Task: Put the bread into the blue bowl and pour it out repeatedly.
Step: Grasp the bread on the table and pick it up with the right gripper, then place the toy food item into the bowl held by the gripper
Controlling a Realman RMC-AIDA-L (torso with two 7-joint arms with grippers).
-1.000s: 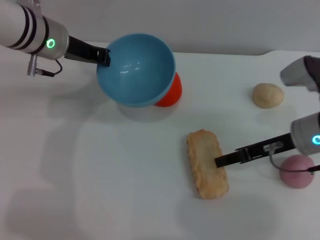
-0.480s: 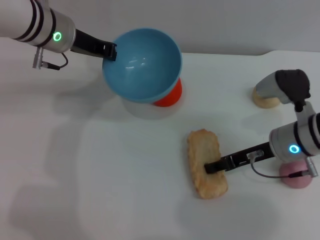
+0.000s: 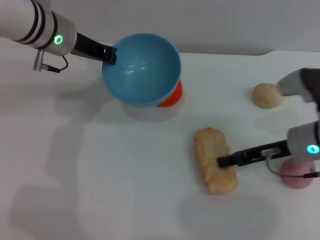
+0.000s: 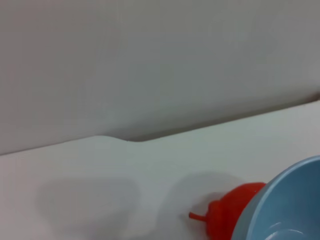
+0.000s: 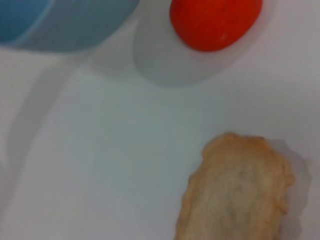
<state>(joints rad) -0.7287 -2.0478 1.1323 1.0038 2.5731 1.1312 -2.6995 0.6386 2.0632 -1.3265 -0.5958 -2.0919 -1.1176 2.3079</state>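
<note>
In the head view the left gripper [image 3: 111, 54] sat in the upper left of the frame, its dark fingers clamped on the rim of the blue bowl [image 3: 141, 69]; the bowl was held up off the white table [image 3: 100, 190], tilted with its hollow facing the camera, and its shadow lay beneath it; a red object [image 3: 171, 95] peeked out from behind the bowl's lower right edge. The bread [image 3: 215, 160] lay flat on the table in the lower centre-right, its long side running up and down the frame; the right gripper [image 3: 223, 161] reached in from the right and its tip lay over the slab's right half; I could not tell how far its fingers were parted. A beige ball [image 3: 266, 95] rested at the right, and a pink ball [image 3: 297, 173] sat low at the right edge, just beside the right arm.

In the left wrist view the bowl's rim filled the lower right corner, with the red object just beside it.

In the right wrist view the bread occupied the lower right; the red object sat at the top; the bowl filled the upper left corner.
</note>
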